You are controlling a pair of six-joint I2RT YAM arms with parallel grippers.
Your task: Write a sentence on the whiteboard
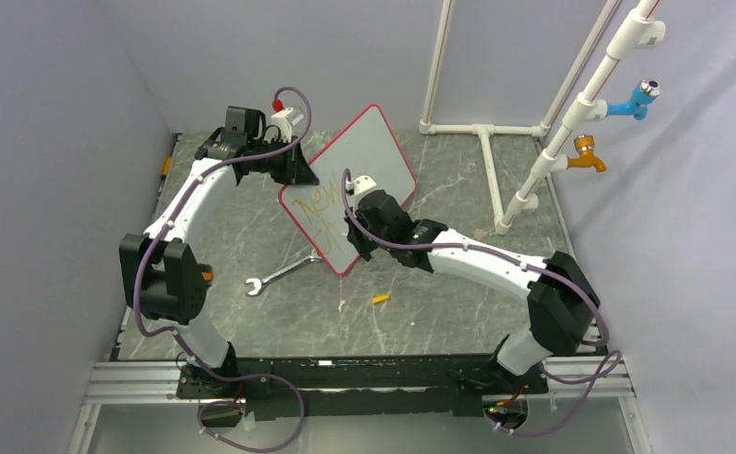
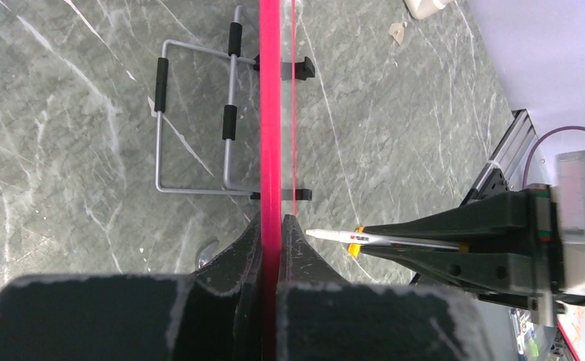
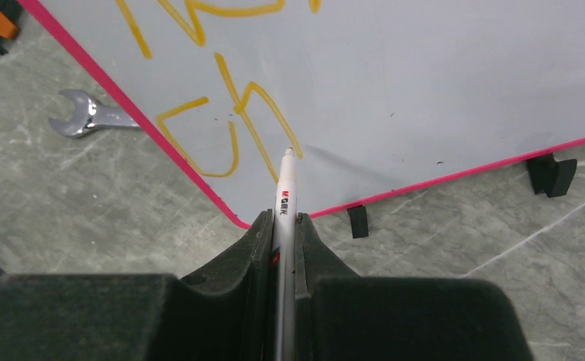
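The whiteboard (image 1: 364, 161), white with a thin red frame, stands tilted on the table. My left gripper (image 1: 300, 168) is shut on its upper left edge; in the left wrist view the red frame (image 2: 271, 113) runs between the fingers (image 2: 301, 248). My right gripper (image 1: 353, 236) is shut on a white marker (image 3: 285, 195), whose tip is just off the board (image 3: 425, 75) near the end of an "h". The sentence (image 1: 315, 210) is orange handwriting; "New" above and "Ch" (image 3: 222, 120) below show. The marker also shows in the left wrist view (image 2: 350, 238).
A silver wrench (image 1: 284, 273) lies left of the board's lower corner. An orange marker cap (image 1: 380, 299) lies on the table nearer me. A wire stand (image 2: 195, 120) sits behind the board. White pipes with faucets (image 1: 582, 123) stand at the back right.
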